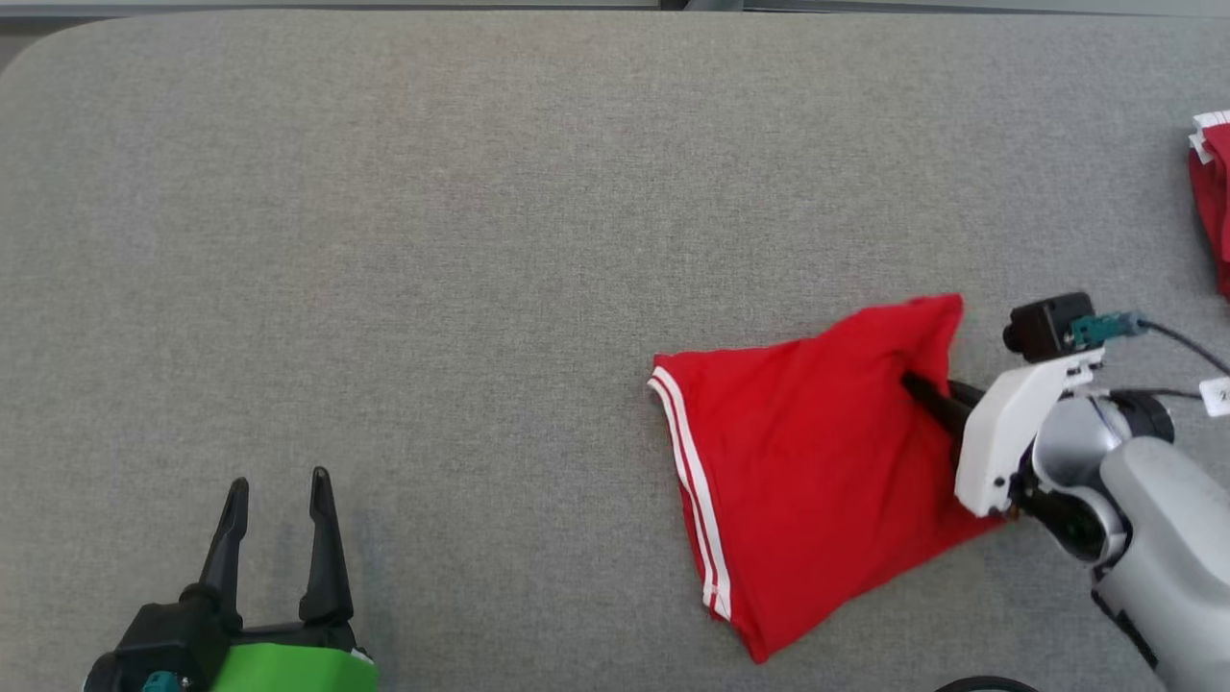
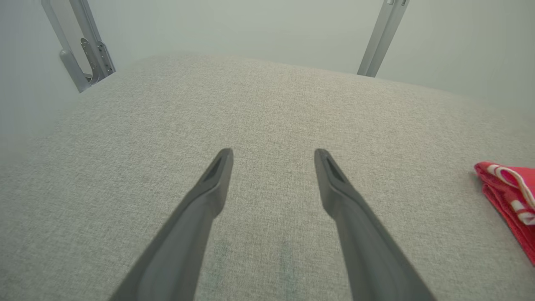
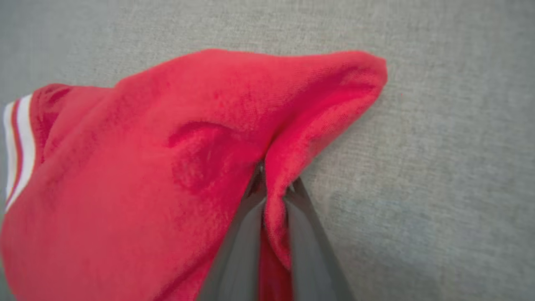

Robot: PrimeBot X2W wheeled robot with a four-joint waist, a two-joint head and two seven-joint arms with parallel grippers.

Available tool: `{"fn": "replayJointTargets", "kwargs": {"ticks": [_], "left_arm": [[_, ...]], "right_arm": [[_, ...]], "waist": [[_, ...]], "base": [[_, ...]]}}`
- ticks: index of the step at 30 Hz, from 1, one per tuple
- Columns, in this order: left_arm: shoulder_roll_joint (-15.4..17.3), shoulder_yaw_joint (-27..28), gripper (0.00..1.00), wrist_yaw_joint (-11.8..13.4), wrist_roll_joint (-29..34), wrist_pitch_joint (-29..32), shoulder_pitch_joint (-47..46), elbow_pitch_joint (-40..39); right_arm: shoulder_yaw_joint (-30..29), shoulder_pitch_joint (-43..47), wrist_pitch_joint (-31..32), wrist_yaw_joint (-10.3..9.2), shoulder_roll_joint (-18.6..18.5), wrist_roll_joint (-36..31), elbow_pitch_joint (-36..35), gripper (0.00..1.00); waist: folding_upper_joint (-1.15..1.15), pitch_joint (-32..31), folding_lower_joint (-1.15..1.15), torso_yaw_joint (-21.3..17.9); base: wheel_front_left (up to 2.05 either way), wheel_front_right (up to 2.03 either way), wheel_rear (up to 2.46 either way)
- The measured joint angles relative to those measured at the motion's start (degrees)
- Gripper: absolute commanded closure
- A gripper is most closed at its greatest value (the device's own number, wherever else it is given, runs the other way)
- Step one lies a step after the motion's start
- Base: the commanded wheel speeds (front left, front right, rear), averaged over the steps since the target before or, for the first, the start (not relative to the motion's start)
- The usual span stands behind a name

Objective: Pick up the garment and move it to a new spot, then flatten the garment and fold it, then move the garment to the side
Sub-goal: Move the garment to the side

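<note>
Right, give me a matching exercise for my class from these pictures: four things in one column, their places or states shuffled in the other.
1 left gripper
2 right gripper
3 garment
4 second red cloth

A at the head view's right edge
B shut on a fold
C right of centre, pinched
D open, empty

Pairs: 1-D, 2-B, 3-C, 4-A

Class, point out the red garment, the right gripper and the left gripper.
red garment (image 1: 798, 452), head view, cloth's middle
right gripper (image 3: 276, 180), right wrist view, between fingertips
left gripper (image 1: 279, 478), head view, between fingertips
</note>
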Motion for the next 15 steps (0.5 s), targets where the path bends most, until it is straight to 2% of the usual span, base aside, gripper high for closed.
{"fn": "replayJointTargets", "kwargs": {"ticks": [5, 10, 15], "left_arm": [[0.0, 0.3, 0.0, -0.6, 0.8, 0.0, -2.2, -0.7], [0.0, 0.3, 0.0, -1.8, 2.3, 0.0, -5.1, -1.2], [0.0, 0.5, 0.0, -2.5, 3.4, 0.0, -6.6, -1.9]], "right_arm": [[0.3, -10.2, 1.6, 0.07, -3.5, 3.0, -0.1, 1.0], [-2.5, -19.4, 3.3, 0.07, -6.4, 3.4, 2.9, 1.0], [-5.9, -25.3, 3.8, 0.07, -7.8, 3.5, 5.0, 1.0]], "waist": [[0.0, 1.7, 0.0, -2.3], [0.0, 4.4, 0.0, -4.9], [0.0, 7.3, 0.01, -7.4]], "base": [[0.0, 0.0, 0.0], [0.0, 0.0, 0.0], [0.0, 0.0, 0.0]]}}
